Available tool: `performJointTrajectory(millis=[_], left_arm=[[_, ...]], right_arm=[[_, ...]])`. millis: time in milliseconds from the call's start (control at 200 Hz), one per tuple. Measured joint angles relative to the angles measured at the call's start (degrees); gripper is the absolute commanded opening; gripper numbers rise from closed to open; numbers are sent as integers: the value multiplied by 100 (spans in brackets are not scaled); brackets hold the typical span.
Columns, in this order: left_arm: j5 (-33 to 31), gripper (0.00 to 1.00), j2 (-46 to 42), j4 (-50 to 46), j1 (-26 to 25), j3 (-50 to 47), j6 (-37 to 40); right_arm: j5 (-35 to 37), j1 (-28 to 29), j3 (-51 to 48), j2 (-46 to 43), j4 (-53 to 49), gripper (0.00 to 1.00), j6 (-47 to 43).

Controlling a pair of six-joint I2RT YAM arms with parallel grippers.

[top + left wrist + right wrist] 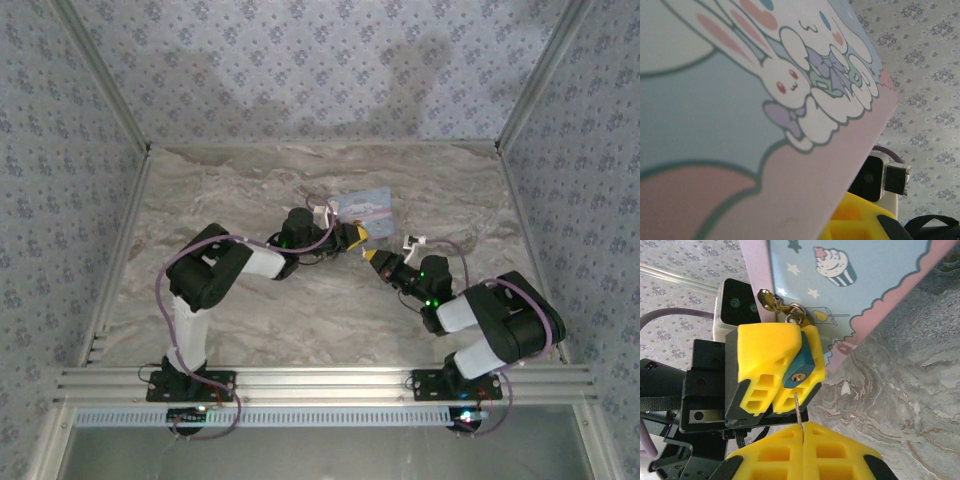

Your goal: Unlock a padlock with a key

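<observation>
Left jaws are pinched nearly shut on the padlock (804,362), gripping the flat sides of its little dark-blue body. Right jaws are fully shut on the key (796,407), with just the thin blade poking out between the tips.

The padlock sits right in the mouth of the left jaws, straight ahead of the right jaws, and the key tip is close to it but not touching. Behind the left jaws is the pastel tin (865,285), and the marbled worktop (900,405) is off to the side.

How it'll handle, I reckon: light, stiff metal with smooth faces, so it could slip or swivel if you lean on it. The flat sides are the right place to hold it, which leaves the bottom face free.

Its long axis runs from the shackle (794,314), on the far side by the tin, to the keyhole (799,376), which faces back at your right jaws. It's tilted a bit off the blade's line, so I'd square that up before you push in. That key's thin and could twist in the grip.
</observation>
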Motion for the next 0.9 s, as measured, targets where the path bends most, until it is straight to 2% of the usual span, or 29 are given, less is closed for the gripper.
performJointTrajectory(millis=[380,899], left_arm=[[0,0,0,136,0,-11,-83],[0,0,2,260,-2,-48,-168]], right_arm=[[0,-13,9,278,426,0,195],[0,-81,42,238,428,0,297]])
